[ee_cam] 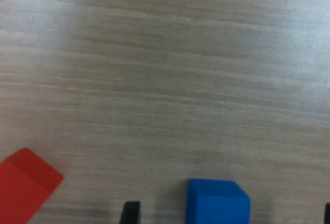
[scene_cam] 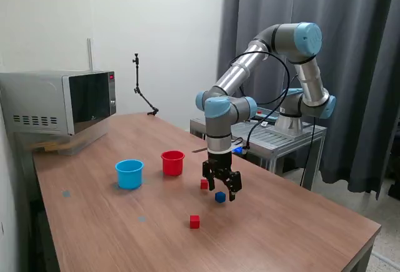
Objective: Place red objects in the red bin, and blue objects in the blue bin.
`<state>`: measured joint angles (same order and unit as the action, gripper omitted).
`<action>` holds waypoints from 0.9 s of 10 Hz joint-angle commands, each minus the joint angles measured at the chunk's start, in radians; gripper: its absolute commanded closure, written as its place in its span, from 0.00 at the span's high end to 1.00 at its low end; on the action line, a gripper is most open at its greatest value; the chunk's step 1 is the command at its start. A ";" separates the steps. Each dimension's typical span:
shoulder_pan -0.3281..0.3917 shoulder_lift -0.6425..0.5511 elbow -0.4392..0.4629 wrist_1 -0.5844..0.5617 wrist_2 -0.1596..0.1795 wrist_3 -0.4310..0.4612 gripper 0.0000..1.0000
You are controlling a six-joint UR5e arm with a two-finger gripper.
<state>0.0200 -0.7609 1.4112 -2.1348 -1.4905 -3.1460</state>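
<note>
My gripper (scene_cam: 220, 191) hangs low over the wooden table (scene_cam: 94, 234), open, with a dark blue cube (scene_cam: 220, 197) between its fingers. The wrist view shows that blue cube (ee_cam: 217, 201) on the wood between the two black fingertips (ee_cam: 131, 211), which stand apart from it. One red cube (scene_cam: 204, 184) lies just beside the gripper, toward the red bin (scene_cam: 173, 162); it also appears in the wrist view as a red cube (ee_cam: 25, 184). Another red cube (scene_cam: 195, 222) lies nearer the table's front. The blue bin (scene_cam: 129, 174) stands at the exterior view's left of the red bin.
A microwave (scene_cam: 59, 103) sits at the table's far corner on the exterior view's left. A thin black stand (scene_cam: 140, 87) rises at the table's back edge. The arm's base sits on a metal cart (scene_cam: 275, 137) behind the table.
</note>
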 commanded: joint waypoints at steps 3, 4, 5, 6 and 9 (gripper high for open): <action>0.000 0.000 -0.002 0.001 0.003 -0.002 1.00; 0.000 0.003 -0.002 0.001 0.006 -0.002 1.00; 0.002 0.005 -0.002 0.001 0.007 -0.002 1.00; 0.002 0.005 0.000 0.001 0.009 -0.002 1.00; 0.003 0.005 -0.001 0.003 0.009 -0.003 1.00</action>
<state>0.0225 -0.7564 1.4107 -2.1325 -1.4818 -3.1486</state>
